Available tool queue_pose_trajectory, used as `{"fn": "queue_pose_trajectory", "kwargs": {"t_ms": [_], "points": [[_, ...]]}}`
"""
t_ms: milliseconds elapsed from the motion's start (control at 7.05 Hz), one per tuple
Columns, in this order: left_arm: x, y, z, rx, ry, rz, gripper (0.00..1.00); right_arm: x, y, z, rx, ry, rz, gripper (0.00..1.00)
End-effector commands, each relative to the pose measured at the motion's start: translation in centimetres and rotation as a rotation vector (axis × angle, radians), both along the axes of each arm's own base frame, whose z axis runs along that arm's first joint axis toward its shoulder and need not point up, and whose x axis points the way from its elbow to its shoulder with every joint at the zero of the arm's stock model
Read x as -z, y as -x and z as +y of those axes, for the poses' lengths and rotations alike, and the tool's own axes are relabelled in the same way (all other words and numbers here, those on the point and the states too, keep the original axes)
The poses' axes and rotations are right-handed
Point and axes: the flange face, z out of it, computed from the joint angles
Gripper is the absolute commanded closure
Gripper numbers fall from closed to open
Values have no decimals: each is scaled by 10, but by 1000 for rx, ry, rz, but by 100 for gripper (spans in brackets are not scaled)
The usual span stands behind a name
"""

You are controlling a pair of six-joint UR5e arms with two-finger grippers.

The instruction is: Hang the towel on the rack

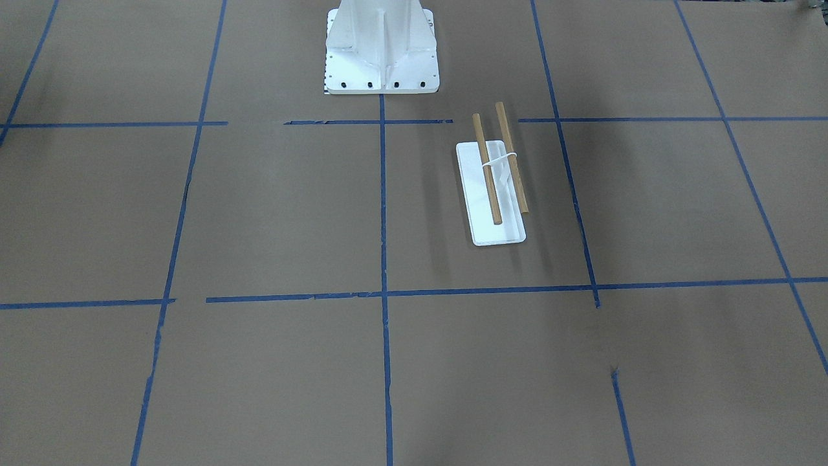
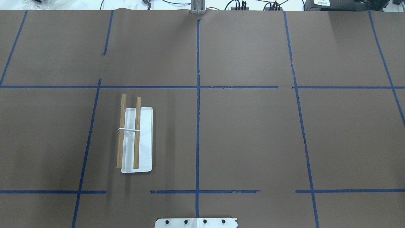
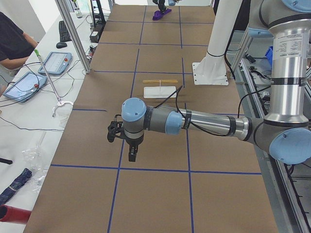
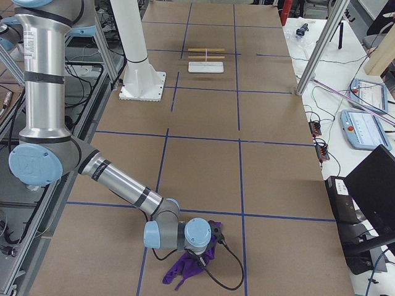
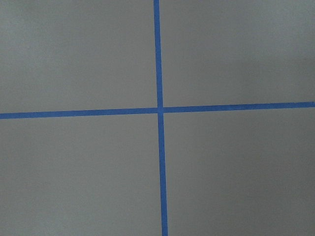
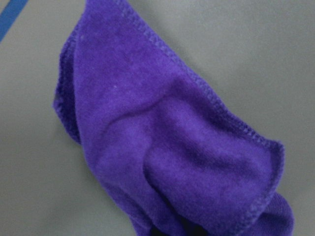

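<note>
Right end effector [image 4: 200,251] sat low at the towel [image 4: 182,269], at the end of the bench [image 2: 253,136] on the robot's right; it was about a third open and closing, but whether it had hold of the cloth could not be told, since only the side views showed it; its wrist camera was filled by the towel, purple and rumpled with a stitched hem, lying on the brown bench; the left end effector [image 3: 131,154] hung above the bench toward the opposite end, pointing down over crossed blue tape lines [image 5: 158,110], and it was fully open; the rack [image 2: 145,142] stood well apart from both arms, on the robot's left half of the bench, near the white pedestal [image 1: 381,52]; its two wooden dowels [image 2: 137,133] ran parallel above the white tray, joined at mid-length by a thin white support.
</note>
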Motion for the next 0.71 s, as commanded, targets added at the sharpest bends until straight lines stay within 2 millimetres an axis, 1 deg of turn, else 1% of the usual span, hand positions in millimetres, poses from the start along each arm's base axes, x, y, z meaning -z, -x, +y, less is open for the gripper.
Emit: {"fn": "queue_pose_trajectory", "kwargs": {"t_ms": [0,142,284,426,567], "points": [[6,0,0,1,-10,2,0,15,0,-9,-6,-31,-15,100],[10,0,0,2,-16,2,0,29,3,-17,-9,-53,-56,100],[15,0,0,2,-26,1,0,45,-1,-23,-27,-77,-111,100],[17,0,-1,2,-30,2,0,82,-12,-38,-83,-118,-155,100],[19,0,-3,2,-33,2,0,127,-17,-54,-139,-159,-165,100]]}}
